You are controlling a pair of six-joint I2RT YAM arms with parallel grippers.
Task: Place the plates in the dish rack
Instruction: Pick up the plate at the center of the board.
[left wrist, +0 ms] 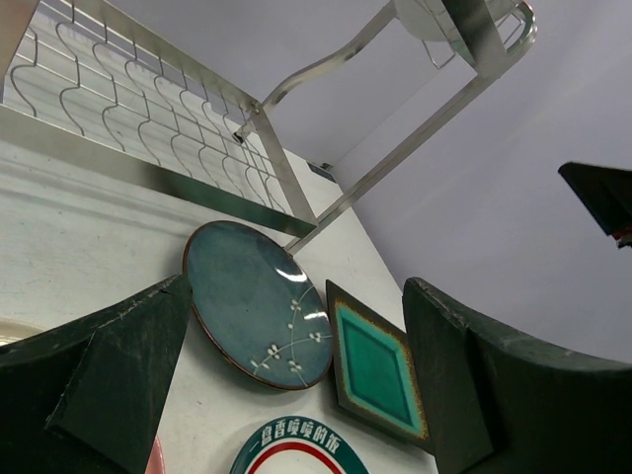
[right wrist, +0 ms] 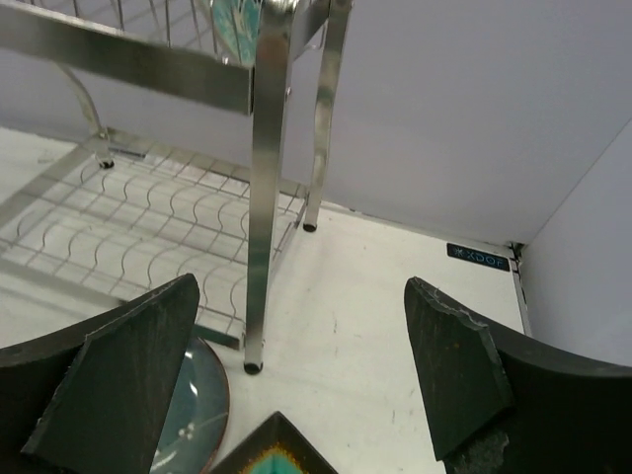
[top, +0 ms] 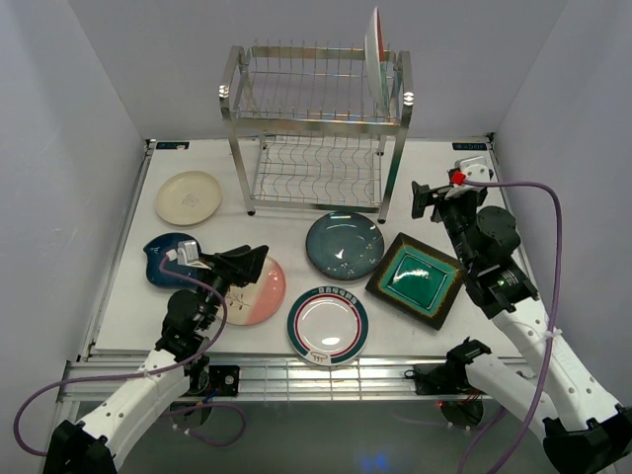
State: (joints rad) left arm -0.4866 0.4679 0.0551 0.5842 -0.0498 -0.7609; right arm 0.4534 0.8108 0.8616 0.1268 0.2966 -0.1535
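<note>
**A:** Where is the dish rack [top: 316, 118]?

**B:** At twelve o'clock on the table [top: 286, 222], standing on its four legs. A red-and-teal plate [top: 376, 59] stands on edge in the upper tier, at the rack's right end, toward one o'clock.

**A:** And the other plates?

**B:** Six lie flat on the table. The cream plate [top: 188, 197] is at ten o'clock and the dark blue plate [top: 163, 259] at nine. The pink-and-cream plate [top: 259, 291] is at eight and the white plate with the green-red rim [top: 328, 324] at six. The dark teal plate [top: 345, 245] lies mid-table, just in front of the rack. The square green plate [top: 416, 279] is just beside it, at four.

**A:** The claws?

**B:** The left gripper [top: 259, 262] hangs over the far edge of the pink-and-cream plate, jaws spread wide, nothing between them. The right gripper [top: 425, 200] is at two o'clock, near the rack's right front leg, also released and empty.
</note>
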